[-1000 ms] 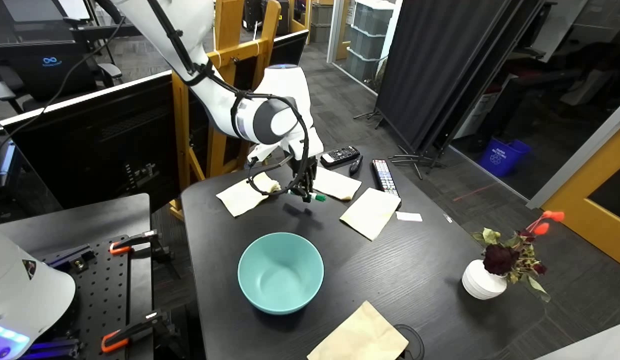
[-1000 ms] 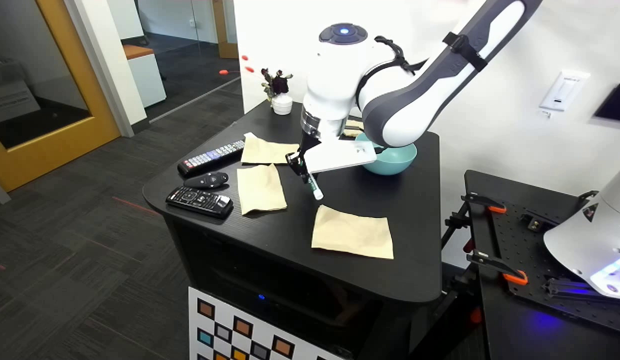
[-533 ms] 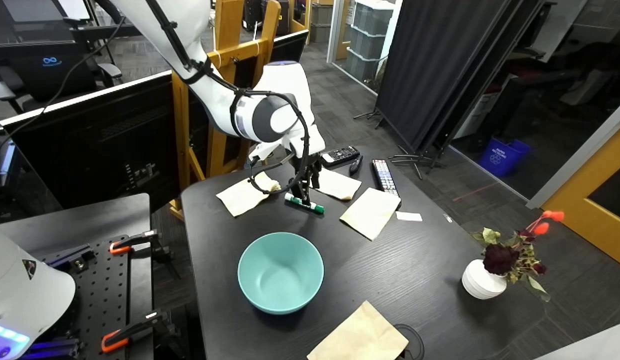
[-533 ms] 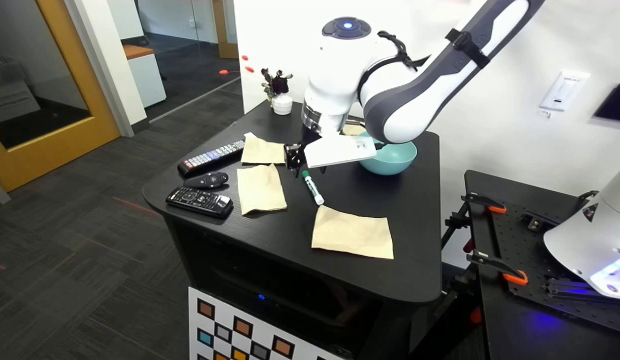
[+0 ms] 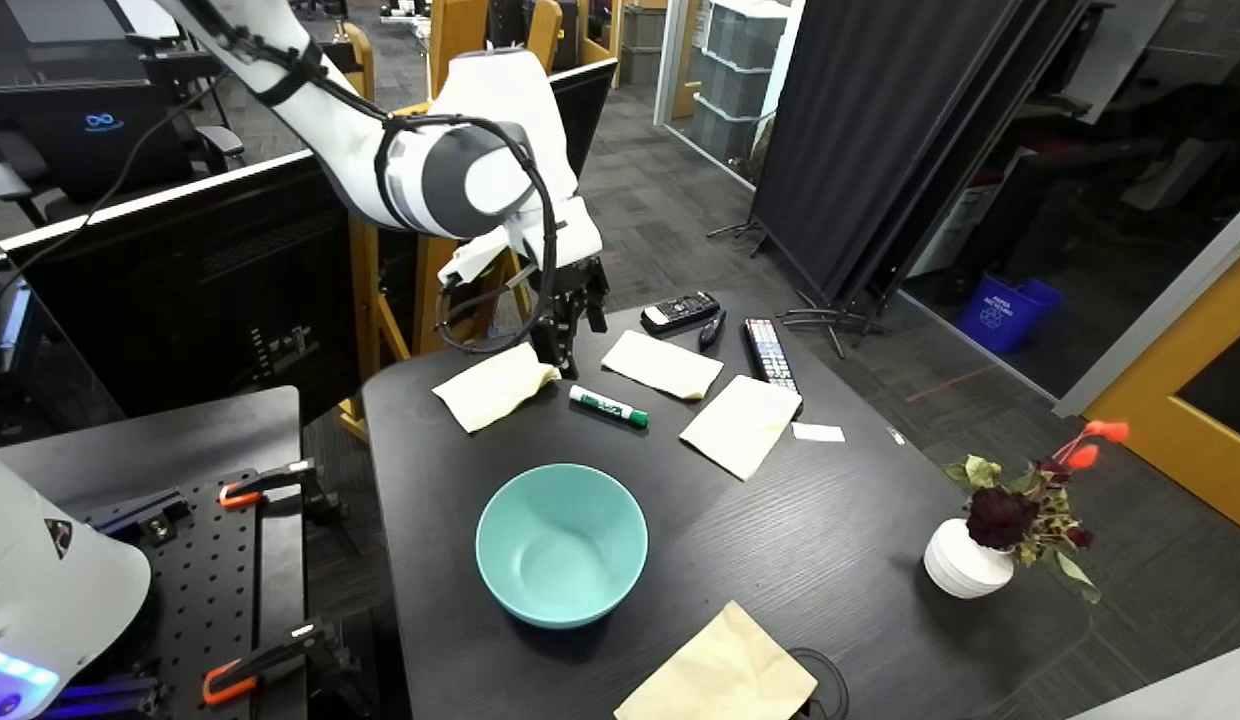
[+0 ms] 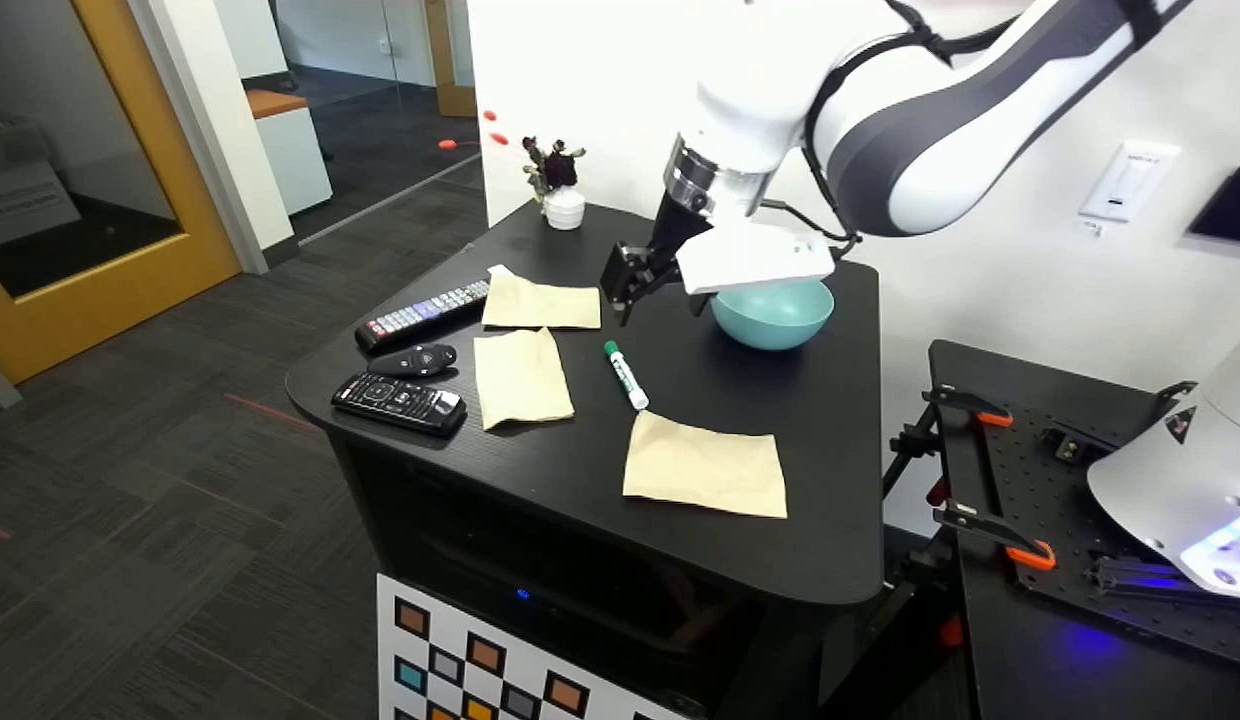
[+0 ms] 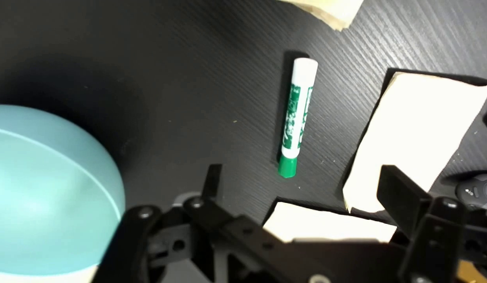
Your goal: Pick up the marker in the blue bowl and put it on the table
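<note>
We found the marker [image 7: 297, 118] lying loose on the table [image 5: 800, 540], outside the bowl [image 5: 562, 560] and well in from every edge, so we judged the job done. The gripper [image 7: 302, 181] hung above the table, its 2 jaws spread apart, holding nothing. We worried a low swing might brush the round marker and roll it toward an edge, or clip the bowl near the edge facing the robot base [image 6: 1180, 490].
</note>
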Robot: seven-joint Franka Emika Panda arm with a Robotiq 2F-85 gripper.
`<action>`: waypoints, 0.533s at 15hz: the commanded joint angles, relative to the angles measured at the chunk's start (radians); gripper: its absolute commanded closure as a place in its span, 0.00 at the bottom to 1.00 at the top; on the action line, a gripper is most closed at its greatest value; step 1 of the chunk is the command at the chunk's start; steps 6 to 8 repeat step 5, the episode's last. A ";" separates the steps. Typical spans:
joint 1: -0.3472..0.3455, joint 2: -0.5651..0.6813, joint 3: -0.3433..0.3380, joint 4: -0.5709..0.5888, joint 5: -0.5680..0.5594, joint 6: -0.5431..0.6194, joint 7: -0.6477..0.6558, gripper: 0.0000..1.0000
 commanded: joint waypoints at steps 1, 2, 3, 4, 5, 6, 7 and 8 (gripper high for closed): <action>-0.038 -0.165 0.044 -0.158 -0.048 0.016 0.030 0.00; -0.053 -0.192 0.063 -0.184 -0.051 0.007 0.027 0.00; -0.074 -0.108 0.084 -0.102 -0.033 -0.004 0.004 0.00; -0.087 -0.126 0.100 -0.120 -0.032 -0.003 0.003 0.00; -0.095 -0.128 0.109 -0.121 -0.031 -0.003 0.002 0.00; -0.095 -0.128 0.109 -0.121 -0.031 -0.003 0.002 0.00; -0.095 -0.128 0.109 -0.121 -0.031 -0.003 0.002 0.00; -0.095 -0.128 0.109 -0.121 -0.031 -0.003 0.002 0.00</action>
